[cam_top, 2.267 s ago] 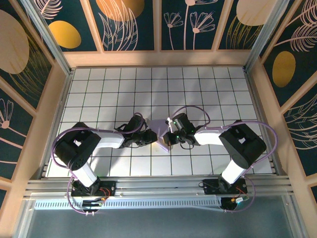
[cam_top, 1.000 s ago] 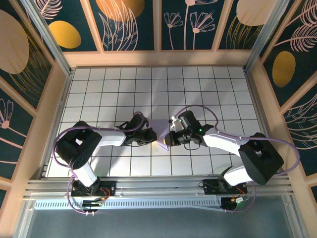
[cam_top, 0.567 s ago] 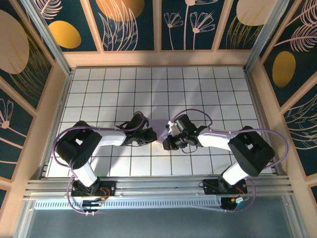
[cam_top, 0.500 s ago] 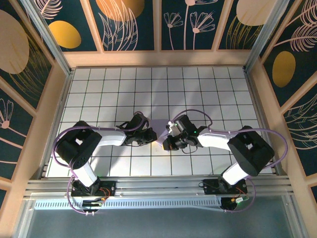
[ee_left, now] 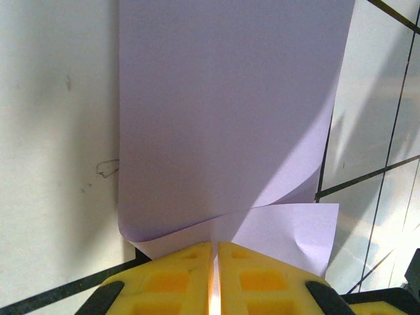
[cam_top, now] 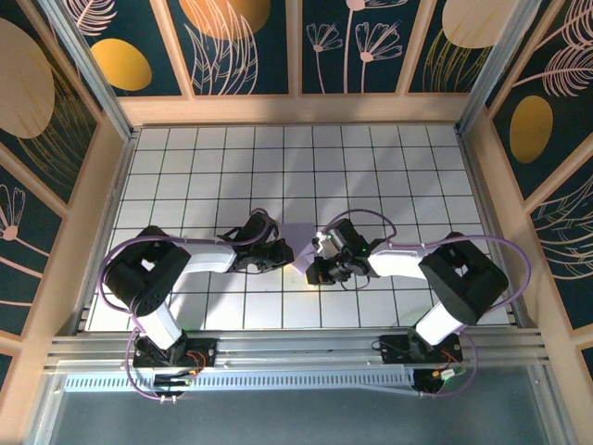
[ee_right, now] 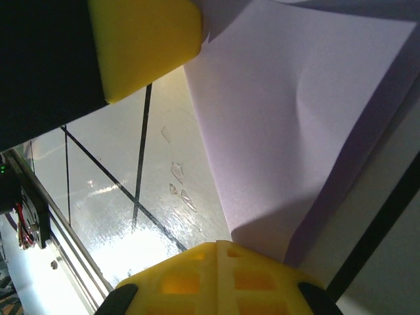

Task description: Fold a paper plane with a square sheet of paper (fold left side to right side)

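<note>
The square sheet of paper [cam_top: 298, 241] lies at the middle of the white grid desk [cam_top: 389, 167], between the two arms and partly hidden by them in the overhead view. The left end effector [ee_left: 215, 254] has its yellow pads squeezed together on the sheet's near edge, where one layer curls up over a flatter corner. The right end effector [ee_right: 217, 252] is closed too. A corner of the lavender paper runs into its tips and rises off the desk with a shadow beneath, so it appears pinched rather than merely touched. A pad of the left end effector sits just beside the sheet's far corner in the right wrist view.

This looks like an early fold, with the paper raised and bowed but no sharp crease visible. The next move probably calls for one side to stay anchored while the other carries its corner across. The edges must line up before anything presses flat, since thin paper can easily slip or buckle.
</note>
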